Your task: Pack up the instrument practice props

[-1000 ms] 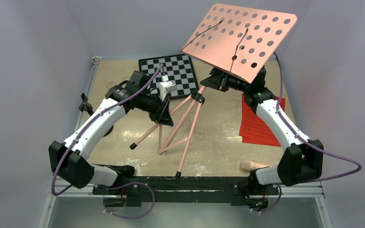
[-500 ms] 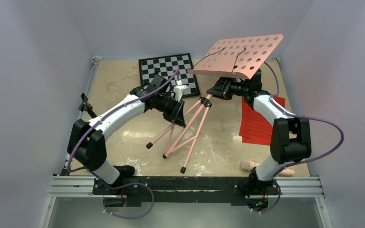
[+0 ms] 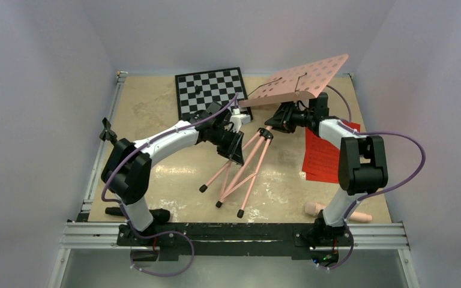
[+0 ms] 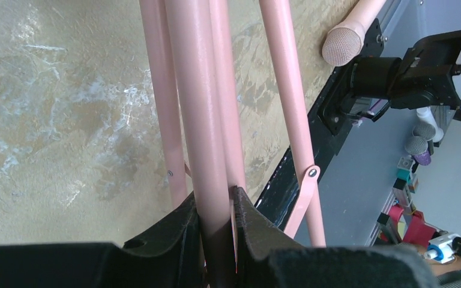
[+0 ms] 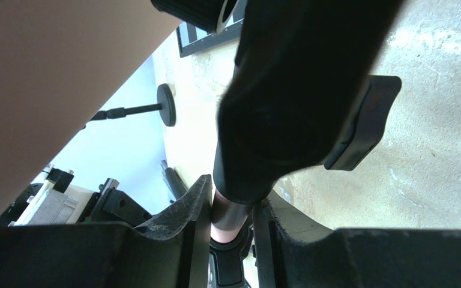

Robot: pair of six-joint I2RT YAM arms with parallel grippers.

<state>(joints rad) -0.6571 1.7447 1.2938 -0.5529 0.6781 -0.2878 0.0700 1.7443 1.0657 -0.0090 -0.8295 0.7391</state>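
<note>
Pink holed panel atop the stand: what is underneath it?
The right claw clamped on the stand's black neck, above the table. The panel covers where neck and panel join.

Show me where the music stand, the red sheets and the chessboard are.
music stand (image 3: 301, 79): top external view, middle of its perforated desk.
red sheets (image 3: 319, 157): top external view, bare part left of the right arm.
chessboard (image 3: 216, 84): top external view, centre squares.

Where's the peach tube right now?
Top view: the peach tube lies on the table at the near right edge, partly behind the right arm, just nearer than the red printed sheets.
</note>
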